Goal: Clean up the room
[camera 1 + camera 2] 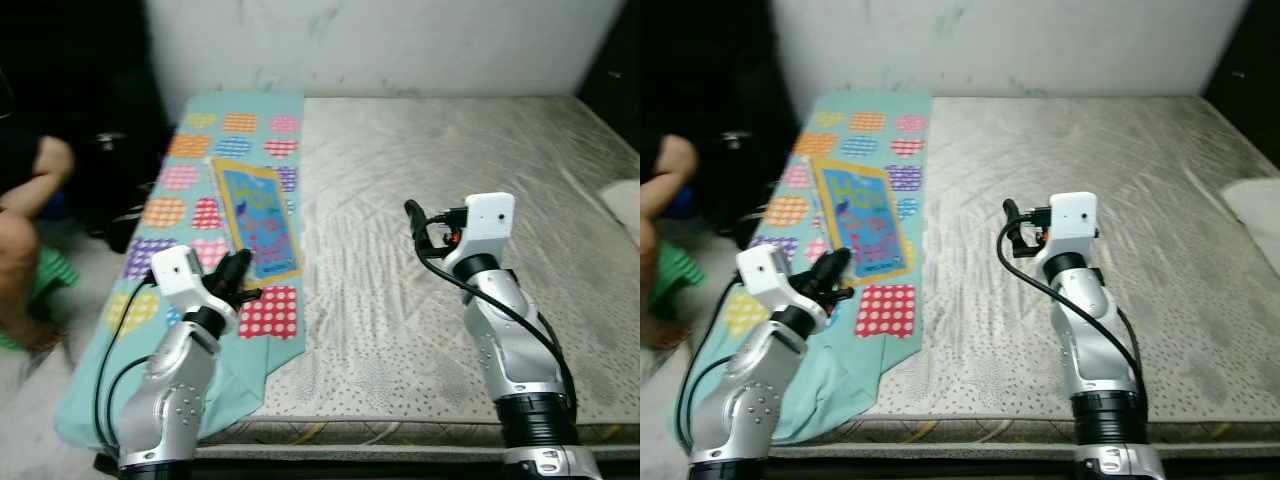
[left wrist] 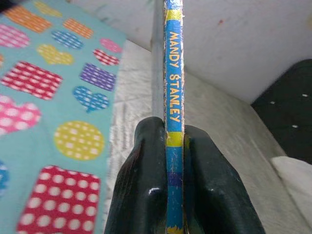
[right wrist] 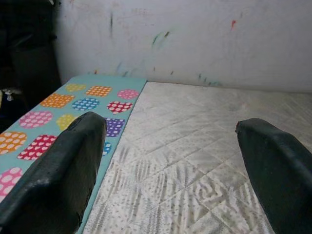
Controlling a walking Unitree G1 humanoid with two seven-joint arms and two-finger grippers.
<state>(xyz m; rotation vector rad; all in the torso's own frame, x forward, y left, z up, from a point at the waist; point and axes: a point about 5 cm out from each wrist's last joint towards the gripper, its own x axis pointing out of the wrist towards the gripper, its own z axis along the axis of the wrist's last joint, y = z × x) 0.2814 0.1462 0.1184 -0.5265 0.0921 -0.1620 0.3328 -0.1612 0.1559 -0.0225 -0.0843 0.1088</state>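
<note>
A thin blue picture book (image 1: 260,222) with a yellow border sits over a teal blanket (image 1: 236,150) patterned with dotted hearts, on the left side of a bare grey mattress (image 1: 450,200). My left gripper (image 1: 240,272) is shut on the book's near edge; in the left wrist view the blue spine (image 2: 173,97) reading "MANDY STANLEY" stands clamped between the two black fingers (image 2: 141,185). My right gripper (image 1: 415,225) hovers open above the middle of the mattress, its fingers (image 3: 63,170) wide apart with nothing between them.
A person (image 1: 30,230) crouches on the floor at the left, beside the bed. A white wall (image 1: 400,40) backs the bed. A pale pillow (image 1: 625,205) lies at the mattress's right edge. The blanket hangs over the near left corner.
</note>
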